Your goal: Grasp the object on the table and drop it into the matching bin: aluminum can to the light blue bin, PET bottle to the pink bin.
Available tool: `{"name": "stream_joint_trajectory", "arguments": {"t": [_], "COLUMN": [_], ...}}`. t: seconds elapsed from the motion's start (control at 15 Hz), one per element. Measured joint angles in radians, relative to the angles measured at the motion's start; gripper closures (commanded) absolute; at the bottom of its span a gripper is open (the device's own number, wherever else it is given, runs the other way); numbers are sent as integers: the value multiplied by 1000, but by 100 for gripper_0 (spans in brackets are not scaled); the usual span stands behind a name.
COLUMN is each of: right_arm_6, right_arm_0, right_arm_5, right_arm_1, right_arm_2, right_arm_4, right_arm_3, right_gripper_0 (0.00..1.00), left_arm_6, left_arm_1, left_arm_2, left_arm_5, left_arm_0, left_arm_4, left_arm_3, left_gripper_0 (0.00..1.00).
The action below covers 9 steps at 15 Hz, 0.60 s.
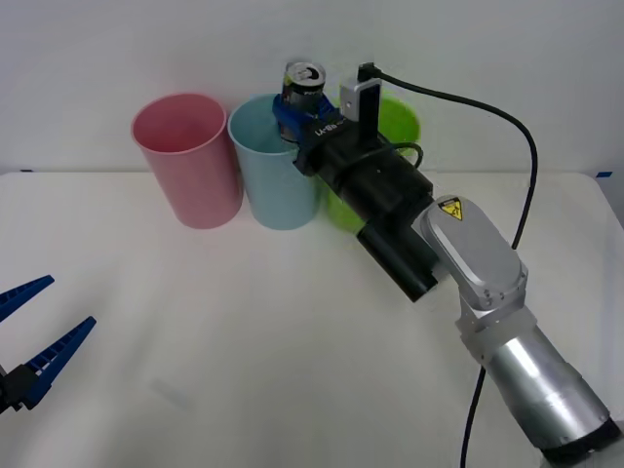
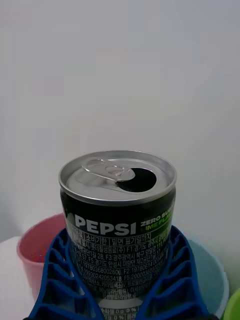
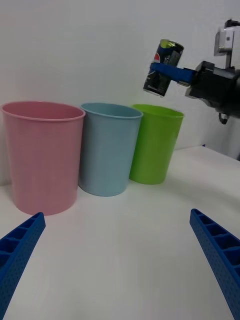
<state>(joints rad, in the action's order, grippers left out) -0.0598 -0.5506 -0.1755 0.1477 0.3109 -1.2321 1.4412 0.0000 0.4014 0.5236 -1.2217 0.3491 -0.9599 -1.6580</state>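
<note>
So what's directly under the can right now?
The Pepsi can, clamped in the right gripper, hangs above the light blue bin, near its rim toward the lime green bin. The can's base is hidden, so exact alignment is unclear.

three bins [image 1: 278,161], one can [image 1: 302,83], two grippers [image 1: 292,122]

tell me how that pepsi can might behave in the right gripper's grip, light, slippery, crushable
The aluminum can is small and its tab hole is open, so it is probably empty and light. Thin metal walls could dent under a hard squeeze. The right gripper holds it tilted between ribbed blue fingers, which likely curb slipping on its glossy side.
</note>
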Motion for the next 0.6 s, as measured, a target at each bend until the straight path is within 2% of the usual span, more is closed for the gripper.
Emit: {"name": "stream_joint_trajectory", "arguments": {"t": [0.33,0.6], "right_arm_6": [14,29], "right_arm_0": [-182,-269], "right_arm_5": [38,92], "right_arm_1": [-97,-142], "right_arm_2": [-65,-86], "right_arm_4": [-29,-38], "right_arm_3": [-253,-365], "right_gripper_0": [100,100], "left_arm_6": [0,0], "left_arm_1": [0,0], "left_arm_2": [0,0], "left_arm_5": [0,0], "left_arm_0": [0,0], "left_arm_4": [0,0], "left_arm_3": [0,0], "left_gripper_0": [0,0]}}
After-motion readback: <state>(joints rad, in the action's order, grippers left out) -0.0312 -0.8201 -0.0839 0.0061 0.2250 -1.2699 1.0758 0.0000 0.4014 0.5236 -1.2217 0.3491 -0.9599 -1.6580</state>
